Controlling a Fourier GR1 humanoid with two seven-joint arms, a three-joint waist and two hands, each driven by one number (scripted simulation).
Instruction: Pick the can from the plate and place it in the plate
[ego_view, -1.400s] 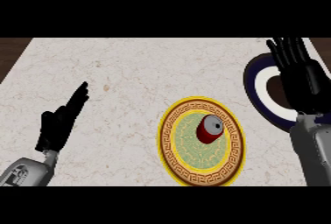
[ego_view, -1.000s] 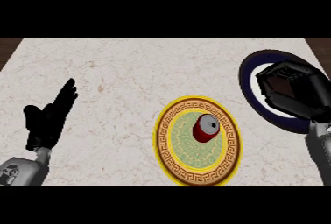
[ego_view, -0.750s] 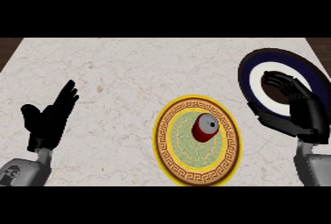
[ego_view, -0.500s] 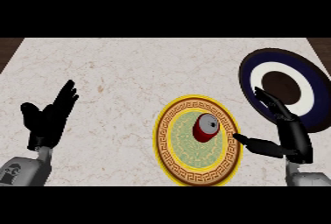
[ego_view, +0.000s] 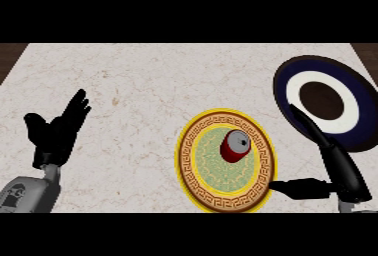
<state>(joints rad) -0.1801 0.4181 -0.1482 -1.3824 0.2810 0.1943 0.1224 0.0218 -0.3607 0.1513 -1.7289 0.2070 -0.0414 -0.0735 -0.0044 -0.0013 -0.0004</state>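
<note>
A red can (ego_view: 235, 147) with a grey top stands upright in the middle of a yellow plate (ego_view: 201, 169) with a brown patterned rim and green centre. My right hand (ego_view: 341, 169) is open just right of that plate, fingers straight and pointing up-left, thumb stretched toward the plate's rim, apart from the can. Behind it sits a dark blue plate (ego_view: 294, 75) with a white ring and dark brown centre, at the right. My left hand (ego_view: 57, 131) stands open at the left, fingers up.
The counter's marble top (ego_view: 148, 80) spreads between the hands and to the back. A dark strip runs along its far edge, and the counter's left edge slants at the upper left corner.
My right hand has drawn back from over the blue plate, come down toward the lower right and opened beside the yellow plate. The can and left hand hold still.
</note>
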